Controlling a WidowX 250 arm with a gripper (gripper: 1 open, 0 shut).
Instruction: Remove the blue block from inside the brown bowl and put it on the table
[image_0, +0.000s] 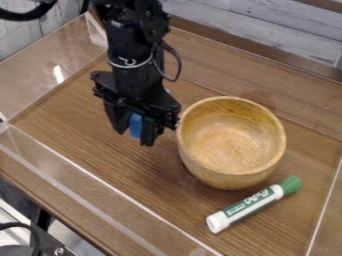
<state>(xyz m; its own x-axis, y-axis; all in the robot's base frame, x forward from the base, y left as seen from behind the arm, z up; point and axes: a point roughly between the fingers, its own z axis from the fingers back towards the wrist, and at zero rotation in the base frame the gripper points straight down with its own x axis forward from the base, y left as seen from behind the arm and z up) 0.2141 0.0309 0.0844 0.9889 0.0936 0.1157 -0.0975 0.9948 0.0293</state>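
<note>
The black gripper (138, 124) clamps the small bright-blue rectangular block (134, 124) just left of the round light-brown wooden bowl (231, 140), above the brown wood-grain worktop (80, 150). Released too high, the block could tumble or knock that bowl's rim.

There was one blue block (135, 124), at centre-left of the frame, one brown bowl (231, 141) right of centre, one white marker with a green cap (254, 204) at lower right, one gripper (140, 127), and one table (80, 150) with clear plastic walls (40, 55)
</note>
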